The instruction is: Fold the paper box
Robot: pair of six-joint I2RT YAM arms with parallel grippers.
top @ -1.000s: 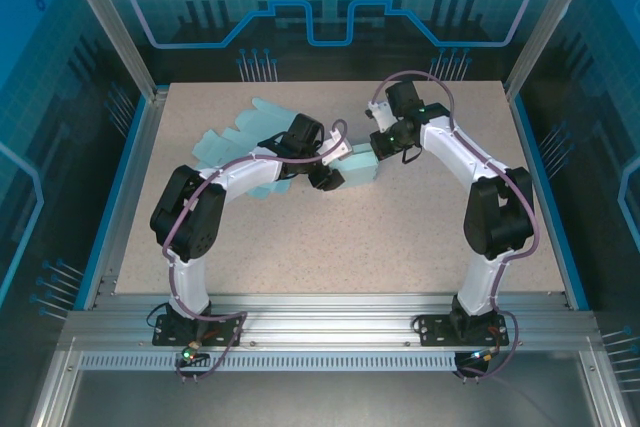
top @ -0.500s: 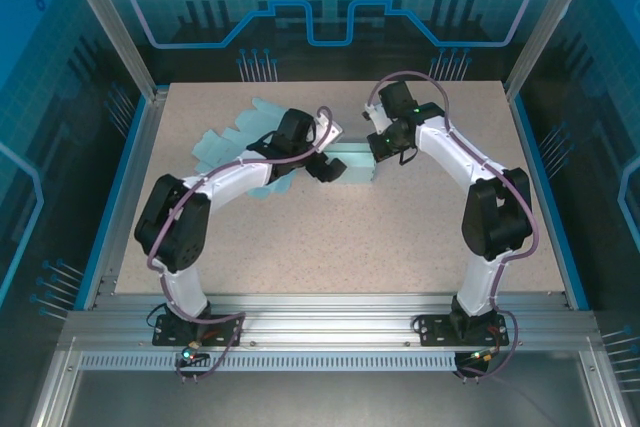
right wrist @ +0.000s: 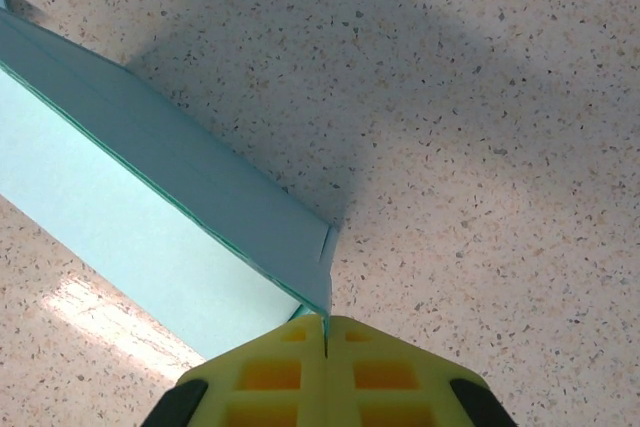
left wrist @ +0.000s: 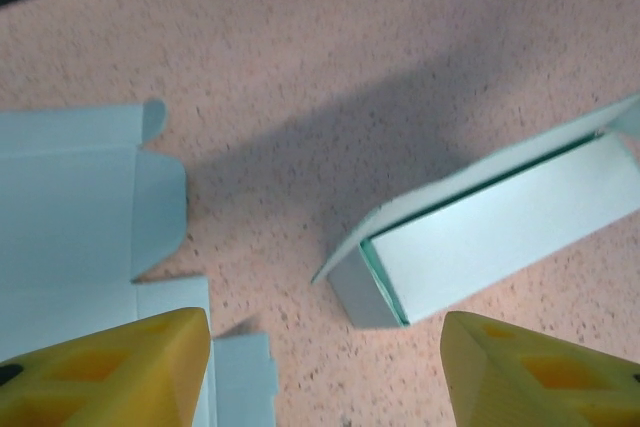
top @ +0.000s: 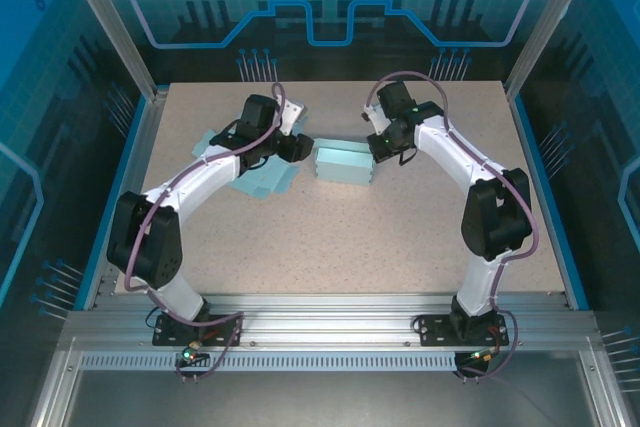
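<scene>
The paper box [top: 342, 163] lies mid-tabletop [top: 400, 237]. The right fingers [right wrist: 270, 372] are closed, pinching its end corner. The left fingers [left wrist: 120, 367] stand open and empty, above flat paper sheets [left wrist: 70, 207].

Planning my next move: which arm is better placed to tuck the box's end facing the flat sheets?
Left, likely. The left gripper is open and faces that end of the paper box. The right gripper is shut at the opposite corner, probably steadying it.
</scene>
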